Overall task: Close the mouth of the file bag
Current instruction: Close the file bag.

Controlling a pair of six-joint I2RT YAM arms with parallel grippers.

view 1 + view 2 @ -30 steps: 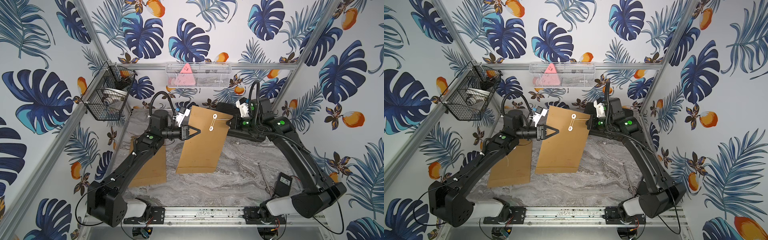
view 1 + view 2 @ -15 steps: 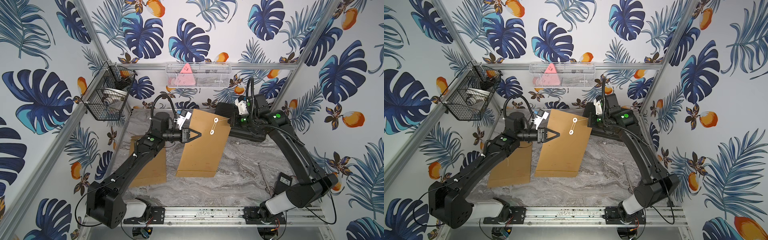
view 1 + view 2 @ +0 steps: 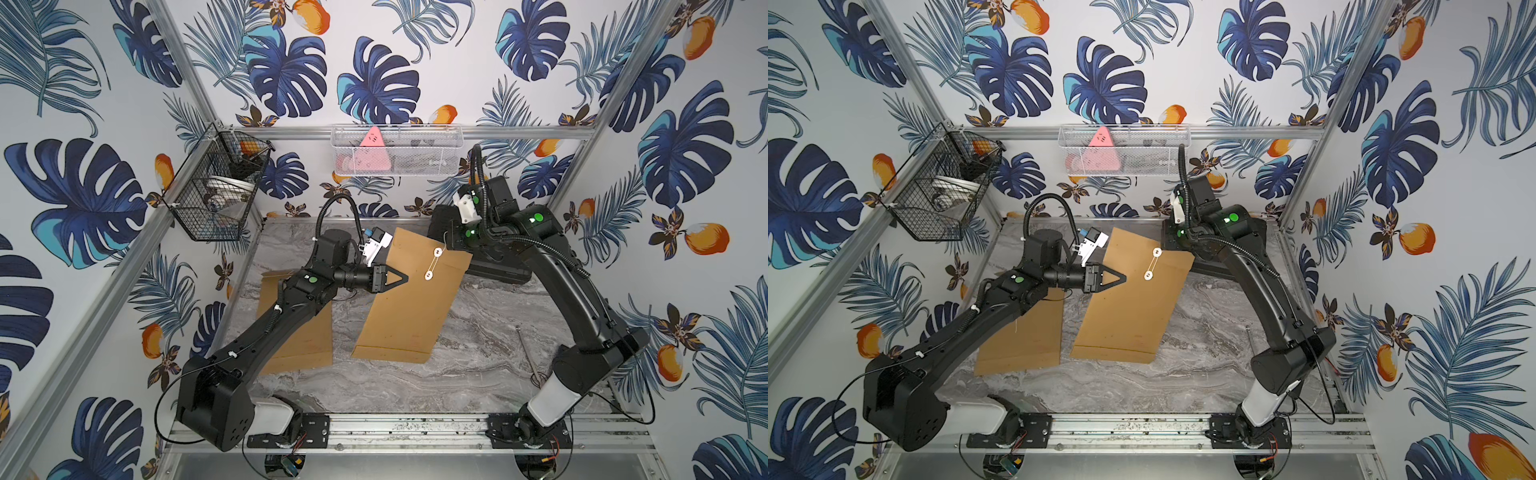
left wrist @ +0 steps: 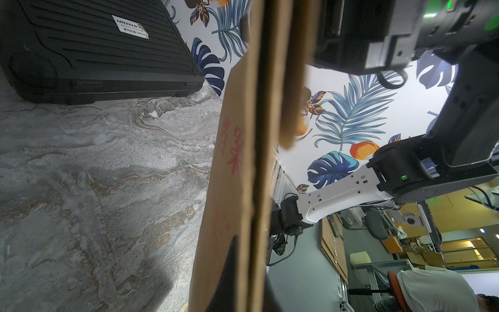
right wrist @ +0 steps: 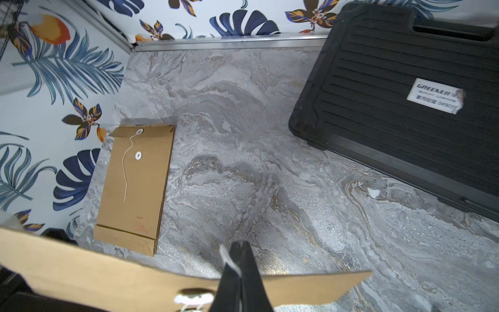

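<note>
The file bag (image 3: pixel 409 303) (image 3: pixel 1129 307), a brown kraft envelope, hangs tilted above the marble table with its flap end toward the back. Two white button discs (image 3: pixel 437 251) sit near its mouth, joined by a white string. My left gripper (image 3: pixel 405 277) (image 4: pixel 249 259) is shut on the bag's left edge, one finger on each face. My right gripper (image 5: pixel 240 244) is shut just past the bag's top edge, with the white string (image 5: pixel 229 260) caught between its fingers. In both top views its fingertips are just beyond the bag's top edge.
A second file bag (image 3: pixel 299 328) (image 5: pixel 135 186) lies flat on the table (image 3: pixel 478 361) at the left. A black case (image 3: pixel 494 270) (image 5: pixel 405 108) sits at the back right. A thin rod (image 3: pixel 525 349) lies at the right. Wire baskets (image 3: pixel 216 187) (image 3: pixel 397 151) hang on the walls.
The left gripper and the bag have drifted slightly down and toward the front. The right arm has straightened up, its wrist staying at the bag's top corner.
</note>
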